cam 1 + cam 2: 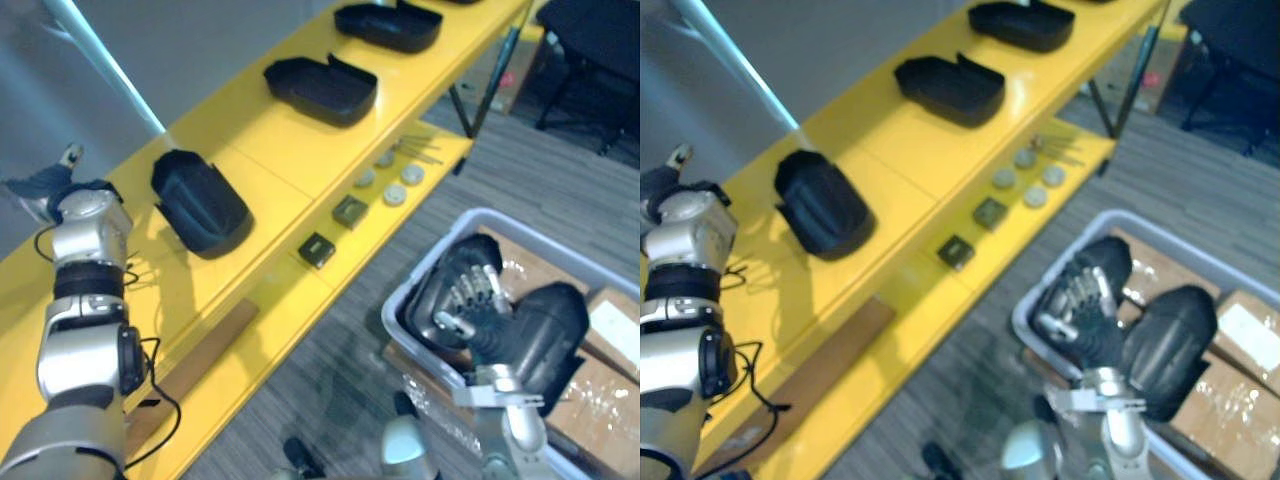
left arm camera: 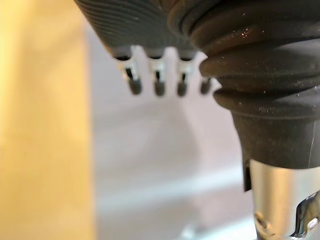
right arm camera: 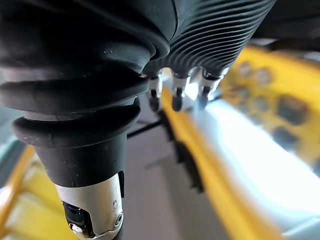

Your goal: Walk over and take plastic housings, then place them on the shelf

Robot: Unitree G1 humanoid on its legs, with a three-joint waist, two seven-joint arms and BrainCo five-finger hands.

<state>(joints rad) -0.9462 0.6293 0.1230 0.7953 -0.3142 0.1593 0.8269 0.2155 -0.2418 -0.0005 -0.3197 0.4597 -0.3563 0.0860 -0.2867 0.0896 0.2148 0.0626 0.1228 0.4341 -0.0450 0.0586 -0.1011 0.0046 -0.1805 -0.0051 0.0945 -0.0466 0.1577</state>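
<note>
Farthest left, the left hand (image 1: 45, 190) hangs at the back edge of the yellow shelf (image 1: 270, 150). It is blurred from the head, but its wrist view shows the fingers (image 2: 158, 85) in a loose, straight row, holding nothing.

Next along the top level, three black plastic housings sit well apart. The nearest housing (image 1: 200, 205) lies flat, the middle housing (image 1: 322, 88) lies open side up, and the far housing (image 1: 390, 25) lies near the picture's top edge.

On the lower level lie a long cardboard box, two small dark squares (image 1: 317, 249), a few pale discs (image 1: 395, 195) and some thin pins (image 1: 420, 150) too small to identify.

Further right, a grey bin (image 1: 400, 310) stands on the carpet, its near corner cut off. Inside it, the right hand (image 1: 478, 295) lies over a dark housing (image 1: 435, 285) and hides most of it. Its fingers (image 1: 470, 285) are loosely spread and not clamped, and I cannot tell whether they touch the part.

A second binned housing (image 1: 545, 335) lies just beside the wrist, and cardboard boxes (image 1: 600, 400) fill the rest of the bin.
</note>
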